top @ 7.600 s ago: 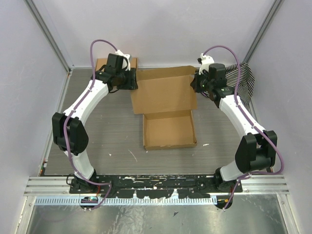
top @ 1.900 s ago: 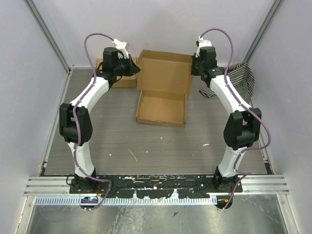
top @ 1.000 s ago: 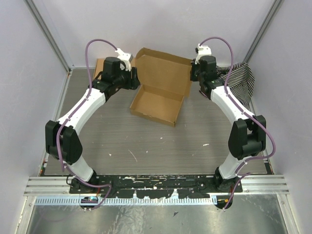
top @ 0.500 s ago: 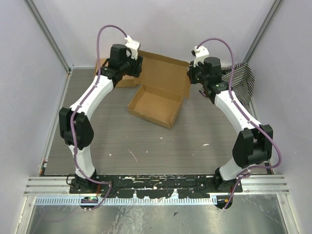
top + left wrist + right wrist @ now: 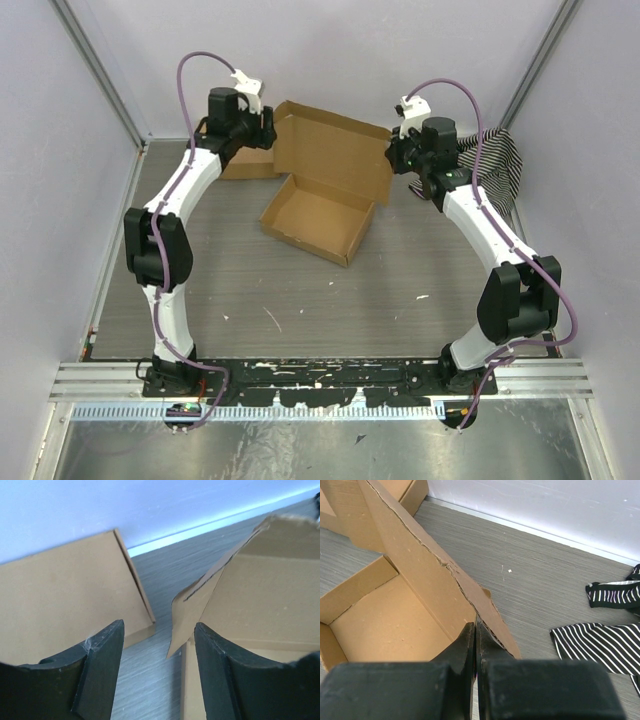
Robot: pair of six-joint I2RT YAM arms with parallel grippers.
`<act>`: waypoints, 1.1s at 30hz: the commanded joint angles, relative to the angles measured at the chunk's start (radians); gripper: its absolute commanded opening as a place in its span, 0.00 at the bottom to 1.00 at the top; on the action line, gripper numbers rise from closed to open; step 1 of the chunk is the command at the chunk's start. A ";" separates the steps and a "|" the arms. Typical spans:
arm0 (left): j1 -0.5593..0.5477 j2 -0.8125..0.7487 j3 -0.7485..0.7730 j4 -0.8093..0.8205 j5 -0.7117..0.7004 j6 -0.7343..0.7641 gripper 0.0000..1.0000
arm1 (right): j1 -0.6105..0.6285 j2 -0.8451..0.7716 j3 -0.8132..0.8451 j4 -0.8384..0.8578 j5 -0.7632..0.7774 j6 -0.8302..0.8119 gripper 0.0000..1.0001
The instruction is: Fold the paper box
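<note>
The paper box (image 5: pixel 318 218) is a brown cardboard tray lying askew mid-table, with its lid (image 5: pixel 335 145) standing up at the back. My right gripper (image 5: pixel 395 158) is shut on the lid's right edge; in the right wrist view the fingers (image 5: pixel 476 632) pinch the cardboard edge (image 5: pixel 425 560) above the tray's inside (image 5: pixel 390 625). My left gripper (image 5: pixel 268 128) is open and empty at the lid's left corner. In the left wrist view the lid's flap corner (image 5: pixel 197 597) hangs between the spread fingertips (image 5: pixel 159 650), touching neither.
A second brown cardboard piece (image 5: pixel 238 160) lies at the back left, also in the left wrist view (image 5: pixel 65 590). A black-and-white striped cloth (image 5: pixel 500 165) lies at the back right, close to the right arm (image 5: pixel 612 630). Walls enclose the back and sides.
The lid is still held up and the box has slid left and turned. In the last half second my left gripper has moved left to the lid's corner.
</note>
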 commanded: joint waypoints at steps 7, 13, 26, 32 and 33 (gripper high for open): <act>-0.002 0.101 0.097 0.139 0.265 -0.149 0.60 | 0.000 0.014 0.084 -0.011 -0.042 -0.019 0.01; -0.001 0.138 0.119 0.142 0.252 -0.164 0.48 | 0.000 0.023 0.096 -0.027 -0.042 -0.019 0.01; -0.012 -0.016 0.041 0.075 0.141 -0.167 0.00 | 0.000 0.186 0.328 -0.232 0.051 0.079 0.04; -0.025 -0.112 -0.040 0.050 0.116 -0.154 0.00 | 0.001 0.274 0.487 -0.414 0.031 0.107 0.15; -0.028 -0.131 -0.057 0.049 0.113 -0.155 0.00 | 0.001 0.277 0.497 -0.428 0.025 0.107 0.16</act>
